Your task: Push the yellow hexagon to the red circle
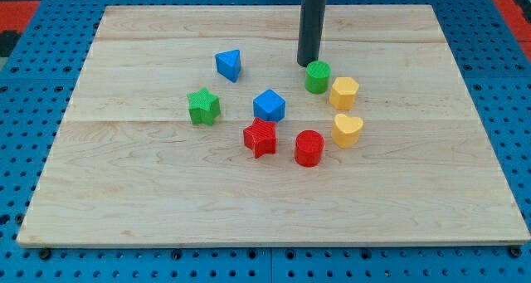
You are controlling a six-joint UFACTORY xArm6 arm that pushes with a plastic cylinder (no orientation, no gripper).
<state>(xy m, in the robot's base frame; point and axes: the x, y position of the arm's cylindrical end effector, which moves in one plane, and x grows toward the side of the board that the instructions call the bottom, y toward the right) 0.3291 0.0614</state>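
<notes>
The yellow hexagon lies right of the board's centre, touching or nearly touching the green cylinder on its left. The red circle, a short cylinder, sits below it towards the view's bottom, a short way apart. My tip rests on the board just above and left of the green cylinder, up and left of the yellow hexagon. The rod rises out of the view's top.
A yellow heart lies between the hexagon and the red circle, to the right. A red star, blue cube-like block, blue triangle and green star lie to the left. The wooden board sits on a blue pegboard.
</notes>
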